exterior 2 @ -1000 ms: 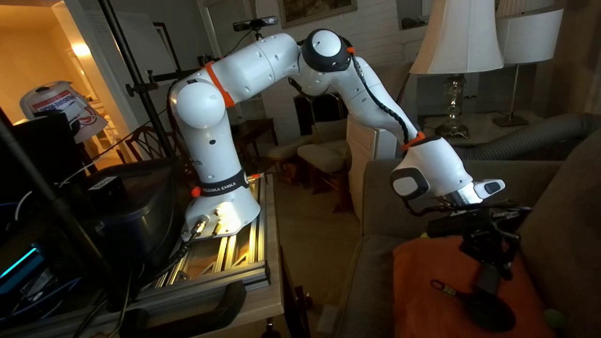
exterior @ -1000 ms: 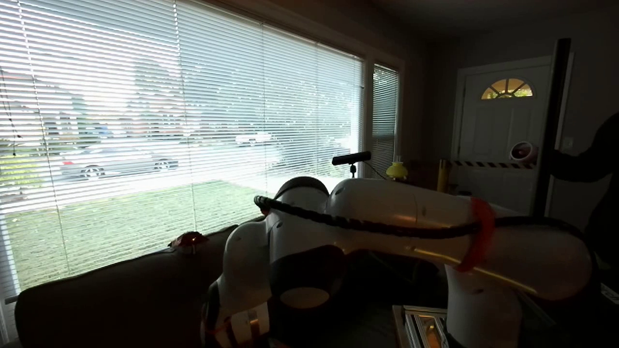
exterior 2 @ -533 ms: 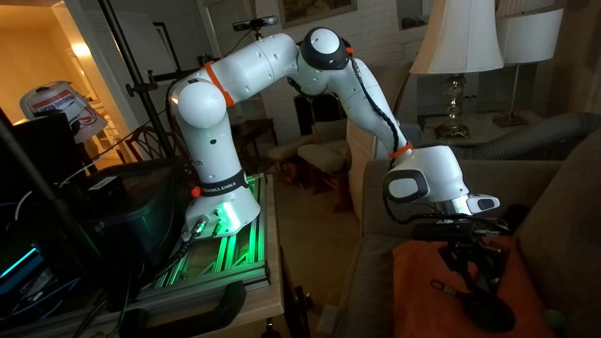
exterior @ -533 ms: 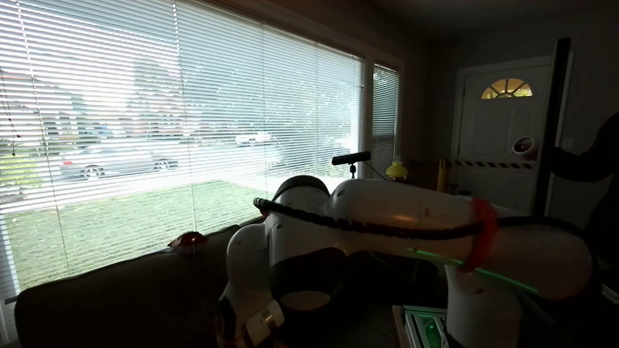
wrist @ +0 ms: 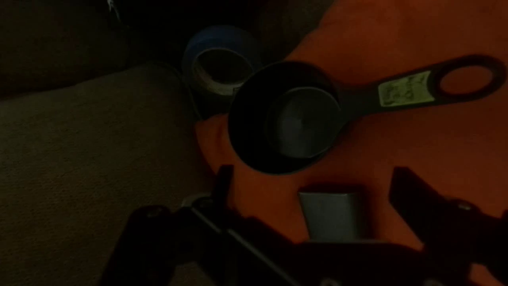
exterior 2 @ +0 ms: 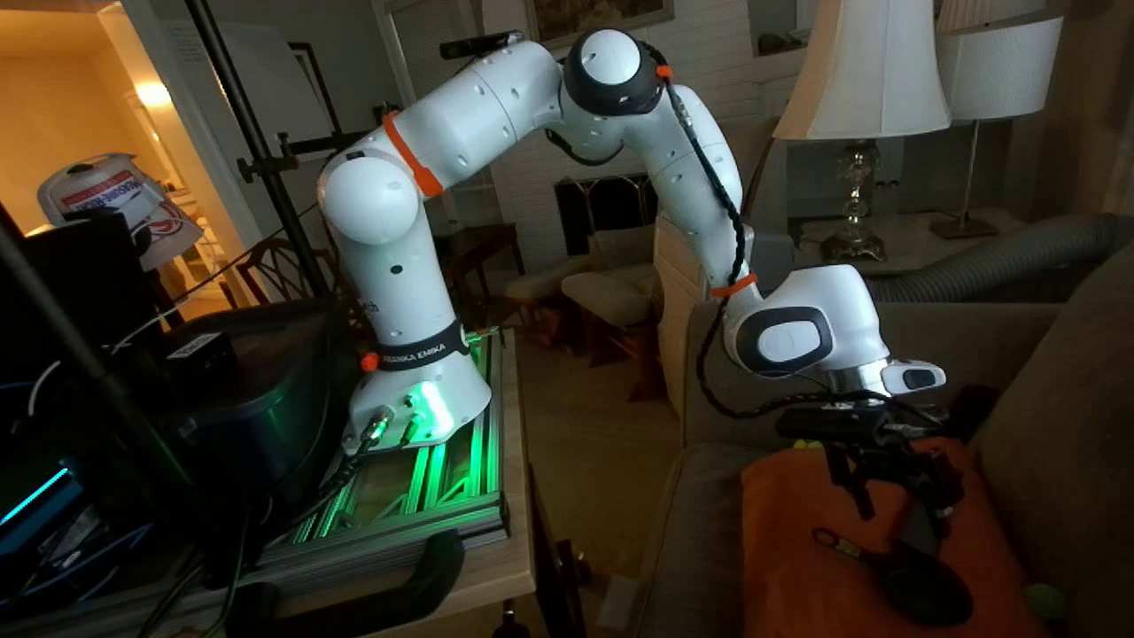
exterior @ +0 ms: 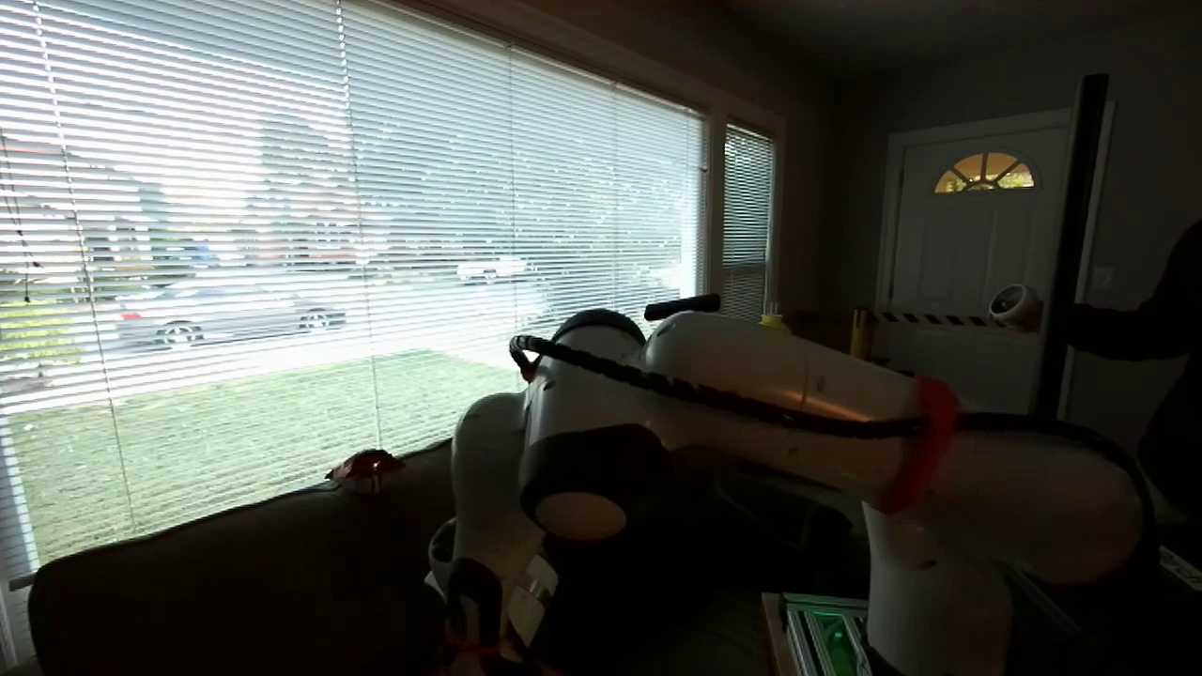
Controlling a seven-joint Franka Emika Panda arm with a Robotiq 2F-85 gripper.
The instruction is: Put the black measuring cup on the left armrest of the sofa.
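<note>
The black measuring cup lies on an orange cloth, bowl facing up, its handle bearing a yellowish label. In an exterior view the cup sits low at the right, just below my gripper. Wide apart and touching nothing, the fingertips of my gripper are nearer the wrist view's lower edge than the cup. A dark grey block shows between them, untouched. The sofa has one armrest showing at its far end; I cannot tell whether it is the left one.
A blue tape roll is right beside the cup's bowl. A green ball rests near the backrest. Lamps stand behind the armrest, with a grey hose. A small red object tops the backrest.
My gripper has gone from shut to open. The hand has shifted left in an exterior view and the arm's elbow has risen. The cup and grey block have stayed put.
</note>
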